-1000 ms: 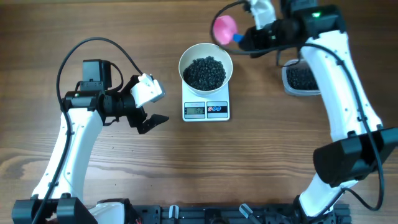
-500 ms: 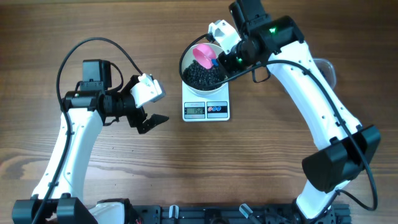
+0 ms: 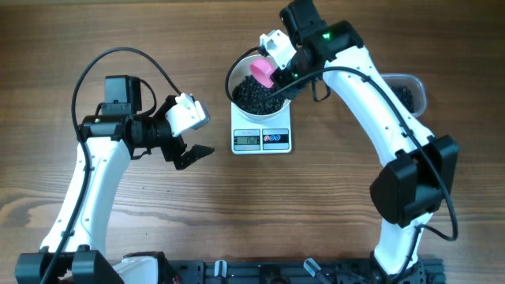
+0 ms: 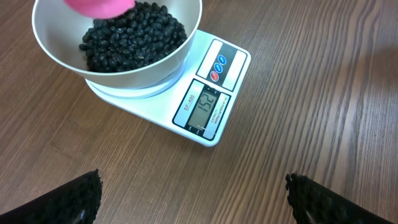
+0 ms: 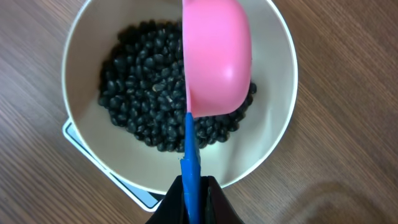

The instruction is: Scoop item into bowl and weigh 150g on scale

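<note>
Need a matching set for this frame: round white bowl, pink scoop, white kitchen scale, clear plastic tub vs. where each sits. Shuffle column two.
Column A
1. round white bowl
2. pink plastic scoop with a blue handle
3. small white rectangular kitchen scale
4. clear rectangular plastic tub

Column B
a. beneath the bowl
b. apart from the scale, on the robot's right
c. tipped above the bowl
d. resting on the scale

Pairs: 1-d, 2-c, 3-a, 4-b

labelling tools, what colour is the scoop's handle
Blue scoop handle, pink cup; right wrist view shows it best.
</note>
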Motion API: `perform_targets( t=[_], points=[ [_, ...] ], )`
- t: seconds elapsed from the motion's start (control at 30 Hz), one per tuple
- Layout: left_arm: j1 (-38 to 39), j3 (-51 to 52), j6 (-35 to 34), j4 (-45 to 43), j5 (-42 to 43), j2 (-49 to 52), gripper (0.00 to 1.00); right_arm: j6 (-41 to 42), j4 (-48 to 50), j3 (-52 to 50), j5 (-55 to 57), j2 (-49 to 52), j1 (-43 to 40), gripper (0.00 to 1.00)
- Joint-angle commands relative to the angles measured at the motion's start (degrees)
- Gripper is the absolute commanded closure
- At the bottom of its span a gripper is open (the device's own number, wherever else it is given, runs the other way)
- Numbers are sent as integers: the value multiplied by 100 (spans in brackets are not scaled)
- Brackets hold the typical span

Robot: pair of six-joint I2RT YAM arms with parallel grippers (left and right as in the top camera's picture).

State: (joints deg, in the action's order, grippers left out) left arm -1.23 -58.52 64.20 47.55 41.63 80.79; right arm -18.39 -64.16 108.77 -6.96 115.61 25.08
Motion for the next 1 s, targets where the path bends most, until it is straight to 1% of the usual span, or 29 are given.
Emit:
perform_targets(
  t=[0.0, 0.27, 0.4, 0.57, 0.77, 0.97],
  points=[
    [-15, -33, -35, 2, 26, 24, 0, -116, 50, -52, 149, 216, 11, 96],
    [-15, -33, -35, 2, 26, 24, 0, -286, 48, -52, 142, 350, 50, 96],
    [-15, -33, -33, 2, 26, 24, 0, -409, 44, -52, 144, 350, 262, 96],
    [-15, -33, -35, 2, 26, 24, 0, -385, 39, -52, 284, 450, 479, 96],
    [-15, -33, -35, 2, 26, 24, 0, -243, 50, -52, 308, 549, 503, 96],
    [-15, -33, -35, 2, 26, 24, 0, -238, 48, -35, -264, 546, 496, 96]
  ],
)
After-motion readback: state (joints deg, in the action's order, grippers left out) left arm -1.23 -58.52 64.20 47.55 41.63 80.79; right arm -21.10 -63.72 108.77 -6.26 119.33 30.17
